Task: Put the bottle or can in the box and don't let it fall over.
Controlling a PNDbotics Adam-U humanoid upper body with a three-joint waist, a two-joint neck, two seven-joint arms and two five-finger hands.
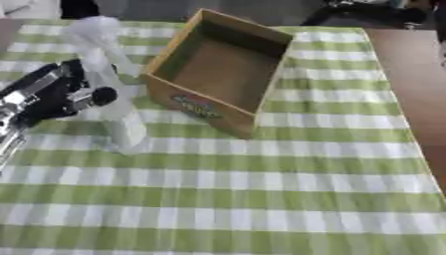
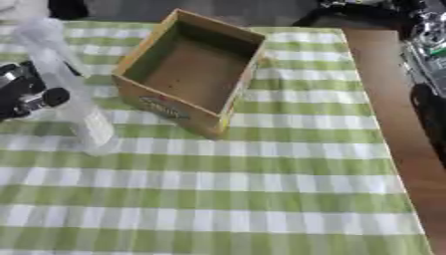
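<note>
Our left hand [image 1: 61,97] reaches for the upright clear bottle [image 1: 109,84] near the tabletop's [image 1: 261,199] left edge — the box [image 1: 218,74] lies just right.

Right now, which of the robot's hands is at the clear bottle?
The left hand, beside the upright clear bottle left of the cardboard box. The right hand shows at the right edge.
</note>
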